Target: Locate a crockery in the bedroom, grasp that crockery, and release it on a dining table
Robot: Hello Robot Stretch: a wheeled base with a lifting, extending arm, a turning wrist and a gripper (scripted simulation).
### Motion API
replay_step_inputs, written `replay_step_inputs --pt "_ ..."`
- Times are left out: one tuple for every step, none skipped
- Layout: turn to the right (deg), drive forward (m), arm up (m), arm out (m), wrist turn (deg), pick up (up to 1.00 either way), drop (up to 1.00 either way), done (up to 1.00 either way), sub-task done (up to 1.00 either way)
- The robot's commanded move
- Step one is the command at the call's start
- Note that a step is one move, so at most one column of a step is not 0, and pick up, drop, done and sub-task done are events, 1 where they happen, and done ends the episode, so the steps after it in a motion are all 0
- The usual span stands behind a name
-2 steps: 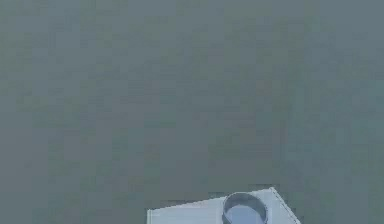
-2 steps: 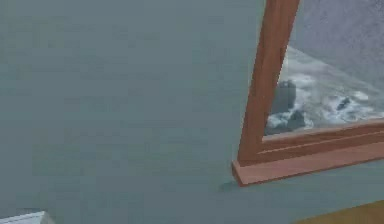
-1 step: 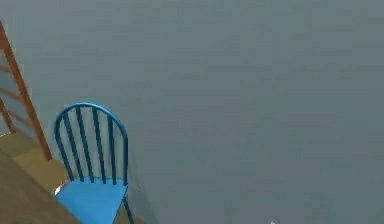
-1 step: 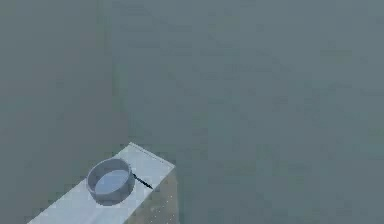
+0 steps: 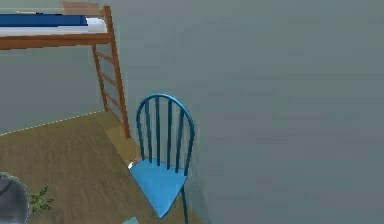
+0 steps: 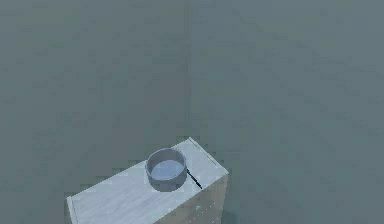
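Forward view: a blue wooden chair [image 5: 165,150] with a spindle back stands against a plain grey wall [image 5: 285,100], on a brown wooden floor [image 5: 70,160]. Above and to the left of the chair is a raised bed [image 5: 50,28] with a wooden frame, a white mattress and a dark blue cover. The bed's wooden ladder [image 5: 108,78] comes down to the floor just left of the chair. Well to the lower left of the chair, a small green plant [image 5: 40,198] sits beside a rounded grey object [image 5: 8,196] that the picture's edge cuts off.

Arm side view: a pale grey-white table [image 6: 115,198] stands before the same grey wall. A round blue-grey bowl [image 6: 166,168] sits upright on the table near its far corner. A thin dark stick [image 6: 193,180] lies on the table just right of the bowl. The state of the gripper cannot be told.
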Motion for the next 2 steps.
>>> replay_step_inputs --pt "0.0 0.00 0.50 0.00 0.0 0.00 0.00 0.00 0.00" --pt "0.0 0.00 0.30 0.00 0.0 0.00 0.00 0.00 0.00"
